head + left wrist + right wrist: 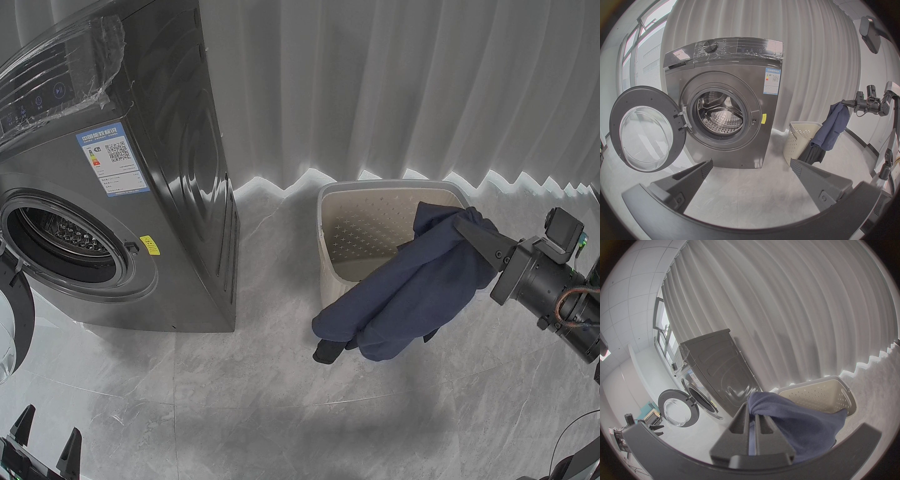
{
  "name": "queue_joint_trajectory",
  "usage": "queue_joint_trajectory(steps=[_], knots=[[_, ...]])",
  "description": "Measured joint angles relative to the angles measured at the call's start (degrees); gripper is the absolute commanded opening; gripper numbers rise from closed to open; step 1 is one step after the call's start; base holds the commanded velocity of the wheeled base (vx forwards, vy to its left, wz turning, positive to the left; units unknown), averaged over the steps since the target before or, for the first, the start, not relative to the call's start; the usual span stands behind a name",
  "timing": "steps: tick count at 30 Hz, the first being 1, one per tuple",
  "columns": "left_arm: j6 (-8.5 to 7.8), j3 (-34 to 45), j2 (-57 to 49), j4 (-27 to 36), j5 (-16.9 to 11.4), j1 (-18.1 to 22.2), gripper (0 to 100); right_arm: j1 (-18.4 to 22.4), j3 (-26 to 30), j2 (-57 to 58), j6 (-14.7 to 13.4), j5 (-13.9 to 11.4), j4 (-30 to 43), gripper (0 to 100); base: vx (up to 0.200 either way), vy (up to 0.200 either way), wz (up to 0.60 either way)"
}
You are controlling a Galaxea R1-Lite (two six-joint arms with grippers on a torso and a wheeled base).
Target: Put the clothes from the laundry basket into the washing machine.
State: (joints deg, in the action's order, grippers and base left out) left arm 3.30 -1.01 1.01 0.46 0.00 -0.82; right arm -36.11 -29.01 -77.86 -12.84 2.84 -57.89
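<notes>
A dark blue garment (406, 287) hangs from my right gripper (465, 226), which is shut on its upper edge above the front rim of the cream laundry basket (369, 225). The cloth drapes down in front of the basket, clear of the floor, with a black piece (328, 351) at its lower end. The same garment (800, 424) bunches around the closed fingers (768, 437) in the right wrist view. The grey washing machine (125, 187) stands to the left with its round door (647, 128) swung open and the drum (722, 114) bare. My left gripper (750, 175) is open, low, in front of the machine.
White curtains (406, 87) run along the back wall behind the basket and machine. Pale grey tiled floor (250, 387) lies between the machine and the basket. The open door (15, 312) juts out at the far left.
</notes>
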Motion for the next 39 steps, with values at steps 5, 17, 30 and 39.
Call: queue_joint_trajectory(steps=[5,17,30,39], knots=[[0.0,0.0,0.0,0.0,0.0,0.0,100,0.0,0.0,0.0,0.0,0.0,0.0,0,-0.2,0.0,0.0],[0.02,0.0,0.0,0.0,0.0,0.0,100,-0.1,0.3,0.0,0.0,0.0,0.0,0,-0.083,0.0,0.0],[0.02,0.0,0.0,0.0,0.0,0.1,100,-0.1,0.4,0.0,0.0,0.0,0.0,0,0.0,0.185,0.0],[0.0,0.0,0.0,0.0,0.0,0.0,100,-0.1,0.4,0.0,0.0,0.0,0.0,0,0.0,0.2,0.0]])
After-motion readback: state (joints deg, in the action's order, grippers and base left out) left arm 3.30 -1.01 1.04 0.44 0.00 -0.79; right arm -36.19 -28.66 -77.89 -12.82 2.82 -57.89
